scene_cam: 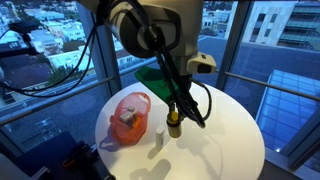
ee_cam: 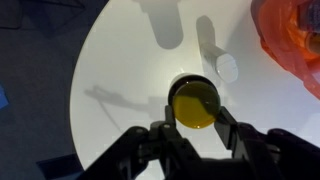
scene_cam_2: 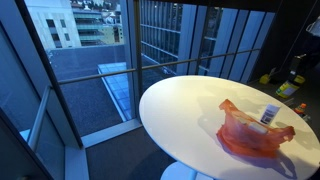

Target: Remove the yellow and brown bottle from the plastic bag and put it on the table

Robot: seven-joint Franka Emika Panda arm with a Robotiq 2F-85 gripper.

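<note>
While the bottle (ee_cam: 193, 106) is being held upright beside the bag (ee_cam: 292, 40), well above the tabletop's (ee_cam: 120, 60) middle, the claw (ee_cam: 196, 112) is pinching it from straight above, its long axis running vertically between the fingers.

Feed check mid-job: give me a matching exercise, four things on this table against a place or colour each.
1 yellow and brown bottle
2 plastic bag
3 small white container
4 table

A orange-red
B round, white
C between the fingers of the gripper
D standing alone on the table, beside the bag

Pairs: 1-C, 2-A, 3-D, 4-B
</note>
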